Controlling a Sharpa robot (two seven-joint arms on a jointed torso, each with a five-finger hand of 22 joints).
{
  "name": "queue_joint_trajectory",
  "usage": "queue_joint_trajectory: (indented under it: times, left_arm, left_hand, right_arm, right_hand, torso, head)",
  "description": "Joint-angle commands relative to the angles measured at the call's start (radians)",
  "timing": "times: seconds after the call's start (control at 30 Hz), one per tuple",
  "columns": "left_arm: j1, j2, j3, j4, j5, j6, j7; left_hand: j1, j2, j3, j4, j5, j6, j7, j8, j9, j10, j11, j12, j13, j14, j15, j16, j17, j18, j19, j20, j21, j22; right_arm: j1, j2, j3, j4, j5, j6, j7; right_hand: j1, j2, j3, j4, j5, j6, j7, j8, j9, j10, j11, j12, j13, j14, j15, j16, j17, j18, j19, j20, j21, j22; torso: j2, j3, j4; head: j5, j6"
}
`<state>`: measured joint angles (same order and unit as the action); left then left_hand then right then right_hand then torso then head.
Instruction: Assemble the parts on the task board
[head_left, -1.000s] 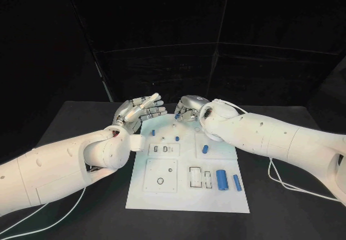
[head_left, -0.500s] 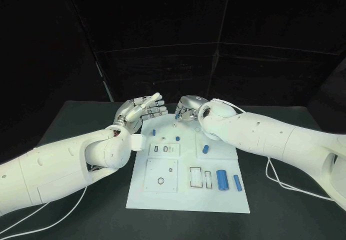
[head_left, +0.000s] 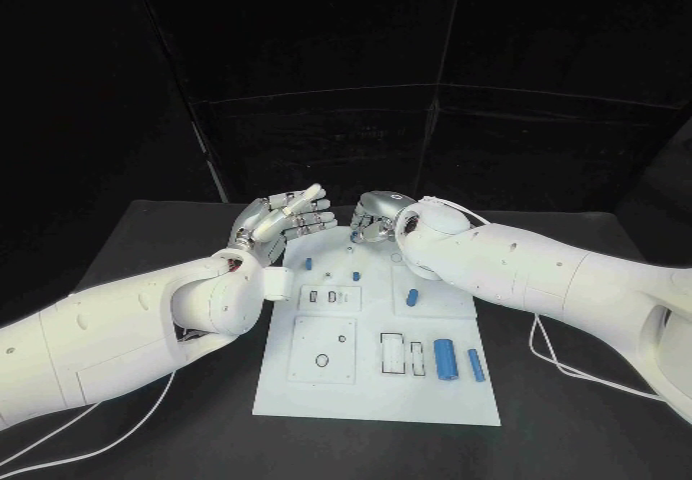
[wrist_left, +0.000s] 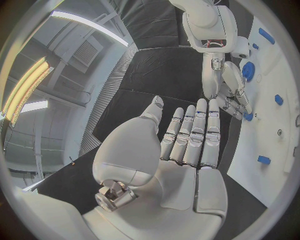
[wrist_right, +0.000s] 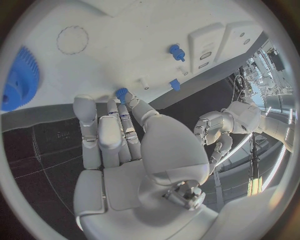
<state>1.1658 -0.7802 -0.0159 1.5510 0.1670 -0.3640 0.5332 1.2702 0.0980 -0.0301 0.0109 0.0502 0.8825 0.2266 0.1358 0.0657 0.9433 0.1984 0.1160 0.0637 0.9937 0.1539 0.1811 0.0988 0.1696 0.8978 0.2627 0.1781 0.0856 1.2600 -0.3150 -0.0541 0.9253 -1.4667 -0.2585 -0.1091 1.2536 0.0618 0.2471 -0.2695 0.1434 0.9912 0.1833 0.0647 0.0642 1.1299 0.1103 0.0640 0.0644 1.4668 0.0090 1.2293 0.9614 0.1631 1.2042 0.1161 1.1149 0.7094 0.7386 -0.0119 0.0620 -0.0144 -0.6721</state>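
I read the task board (head_left: 378, 400) lying flat at table centre, long axis running 12 to 6 in head view. R hand (head_left: 378, 217) sits over the board's 12 o'clock edge, fingers drawn narrow; in R wrist view its fingertips (wrist_right: 132, 106) pinch a small blue part (wrist_right: 121, 93) right at the board's edge. Part looks like a small toothed gear, but too small to be sure of its form. Judgement: the pick is made, or nearly made, and placing is the step in hand.

L hand (head_left: 283, 222) hovers at approx 11 o'clock of the board, just beside the R hand, not touching it. L wrist view shows its palm bare and fingers (wrist_left: 195, 135) straight and close together, thumb apart; holds nothing.

Other parts on the board, head view:
- two long blue cylinders (head_left: 446, 360) at approx 4 o'clock, side by side, lying flat
- short blue piece (head_left: 413, 297) right of centre
- small blue pegs (head_left: 355, 276) near the 12 o'clock end
- blue gear (wrist_right: 17, 80) seen in R wrist view, near the board's far corner

Empty recesses (head_left: 392, 352) remain mid-board, so assembly is early, in my judgement.

Next move, as I see it: lift the pinched part clear, carry it toward 6 o'clock to its matching seat, align upright before pressing. Which seat it fits I cannot tell. Risk: slim pinch, part may rotate or slip
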Motion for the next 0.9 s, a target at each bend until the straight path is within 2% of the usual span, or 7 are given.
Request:
queue_joint_trajectory:
  times: [0.03, 0.13, 0.23, 0.53, 0.73, 0.87, 0.9]
  left_arm:
    - [0.002, 0.001, 0.001, 0.001, -0.002, 0.011, 0.004]
    - [0.003, 0.001, 0.001, 0.001, -0.002, 0.012, 0.003]
    - [0.003, 0.000, 0.001, 0.001, -0.002, 0.013, 0.003]
    - [0.003, -0.010, 0.001, 0.005, -0.002, 0.016, 0.002]
    - [0.003, -0.018, 0.001, 0.006, -0.002, 0.019, 0.001]
    - [0.002, -0.016, 0.001, 0.003, -0.002, 0.030, -0.003]
    - [0.002, -0.015, 0.001, 0.001, -0.002, 0.032, -0.005]
  left_hand:
    - [0.004, -0.001, 0.001, -0.007, -0.002, -0.006, 0.022, -0.005, -0.001, -0.004, 0.001, -0.003, -0.001, 0.006, 0.003, -0.007, -0.001, 0.012, 0.008, 0.001, -0.004, -0.001]
    - [0.005, -0.001, 0.001, -0.007, -0.002, -0.007, 0.022, -0.006, -0.001, -0.005, 0.002, -0.005, -0.001, 0.006, 0.003, -0.008, -0.001, 0.012, 0.008, 0.002, -0.005, -0.002]
    - [0.005, -0.001, 0.001, -0.008, -0.002, -0.007, 0.022, -0.006, -0.001, -0.005, 0.002, -0.005, -0.001, 0.006, 0.003, -0.008, -0.001, 0.012, 0.008, 0.002, -0.005, -0.002]
    - [0.005, -0.001, 0.001, -0.008, -0.002, -0.007, 0.022, -0.007, -0.001, -0.005, 0.002, -0.005, -0.001, 0.006, 0.003, -0.008, -0.002, 0.012, 0.009, 0.002, -0.006, -0.002]
    - [0.005, -0.001, 0.001, -0.008, -0.002, -0.007, 0.022, -0.007, -0.001, -0.005, 0.002, -0.005, -0.001, 0.006, 0.003, -0.008, -0.002, 0.012, 0.009, 0.002, -0.006, -0.002]
    - [0.005, -0.001, 0.001, -0.008, -0.002, -0.007, 0.022, -0.007, -0.001, -0.005, 0.002, -0.005, -0.001, 0.006, 0.003, -0.008, -0.002, 0.012, 0.009, 0.002, -0.006, -0.003]
    - [0.005, -0.001, 0.001, -0.008, -0.002, -0.007, 0.022, -0.007, -0.001, -0.005, 0.002, -0.005, -0.001, 0.006, 0.003, -0.008, -0.002, 0.012, 0.009, 0.002, -0.006, -0.003]
  right_arm:
    - [0.002, -0.001, 0.001, 0.005, -0.010, 0.009, 0.001]
    - [0.002, -0.009, 0.001, 0.015, -0.010, -0.018, -0.002]
    - [0.002, -0.027, 0.001, 0.034, -0.010, -0.053, -0.005]
    - [0.002, -0.181, 0.002, 0.206, 0.059, -0.169, -0.022]
    - [0.003, -0.307, 0.022, 0.321, 0.110, -0.114, -0.075]
    - [0.003, -0.346, 0.029, 0.337, 0.113, -0.052, -0.110]
    - [0.003, -0.352, 0.030, 0.334, 0.113, -0.036, -0.120]
  right_hand:
    - [-0.010, -0.015, 0.001, 0.004, -0.022, -0.039, -0.001, -0.005, -0.002, -0.022, 0.002, -0.001, 0.000, 0.007, 0.010, 0.005, -0.004, -0.007, -0.011, 0.003, 0.005, -0.004]
    - [-0.006, -0.032, -0.009, 0.009, -0.063, -0.153, -0.001, -0.008, -0.005, -0.054, 0.003, 0.002, 0.000, 0.003, 0.011, -0.001, -0.017, -0.005, -0.019, 0.005, -0.002, -0.017]
    - [-0.002, -0.039, -0.019, 0.016, -0.069, -0.195, 0.001, -0.008, -0.004, -0.071, 0.005, 0.006, 0.000, -0.001, 0.012, -0.007, -0.029, -0.003, -0.026, 0.006, -0.009, -0.030]
    - [-0.002, -0.042, -0.036, 0.044, -0.054, -0.087, 0.006, 0.020, 0.011, 0.034, -0.005, 0.078, 0.021, 0.010, 0.007, 0.025, 0.018, -0.006, -0.013, 0.004, 0.008, -0.008]
    - [-0.019, -0.085, -0.085, 0.078, -0.021, -0.070, -0.031, 0.028, 0.010, 0.208, -0.051, 0.228, 0.114, 0.031, -0.029, 0.090, 0.119, -0.018, 0.028, -0.028, 0.055, 0.065]
    - [0.000, -0.101, -0.146, 0.130, -0.020, -0.091, -0.034, 0.025, 0.006, 0.175, -0.061, 0.456, 0.335, 0.040, -0.036, 0.139, 0.196, -0.032, 0.059, -0.039, 0.096, 0.131]
    - [0.011, -0.101, -0.166, 0.152, -0.020, -0.101, -0.032, 0.024, 0.006, 0.161, -0.064, 0.613, 0.499, 0.045, -0.023, 0.158, 0.226, -0.030, 0.065, -0.041, 0.108, 0.149]
  torso:
    - [0.000, 0.0001, -0.0008]
    - [-0.001, 0.0005, -0.0019]
    - [-0.002, 0.0012, -0.0026]
    - [-0.006, 0.0045, -0.0167]
    - [-0.010, 0.0087, -0.0295]
    - [-0.012, 0.0102, -0.0346]
    - [-0.012, 0.0107, -0.0362]
  head:
    - [0.001, -0.001]
    - [-0.001, 0.003]
    - [-0.001, 0.004]
    - [-0.003, 0.012]
    - [-0.001, 0.015]
    - [-0.006, 0.018]
    - [-0.006, 0.019]
